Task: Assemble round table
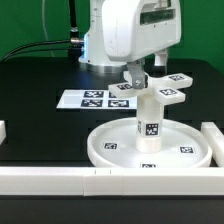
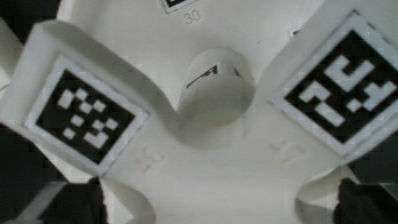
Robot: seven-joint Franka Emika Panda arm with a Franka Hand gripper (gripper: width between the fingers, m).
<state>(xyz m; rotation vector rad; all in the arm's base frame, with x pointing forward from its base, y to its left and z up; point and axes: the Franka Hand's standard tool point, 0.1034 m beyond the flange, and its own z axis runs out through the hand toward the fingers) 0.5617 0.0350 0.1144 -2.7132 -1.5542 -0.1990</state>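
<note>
Close to the near edge of the black surface (image 1: 40,115), just behind the long white bars (image 1: 60,180), lies the rimmed disc (image 1: 105,148). The short cylinder (image 1: 148,118) stands upright on its centre. On the cylinder sits the cross-shaped piece (image 1: 168,96), and the jaws hang directly over it, spread wide. In the wrist view their dark fingers (image 2: 45,205) stand on either side of the cross-shaped piece (image 2: 199,150); whether they touch it cannot be told. All the parts are white plastic. The disc floor, the cylinder's side and the arms of the cross carry black-and-white square tags, and the rounded shape of the cylinder shows between two arms of the cross. Farther back, the marker board (image 1: 85,100) lies flat.
</note>
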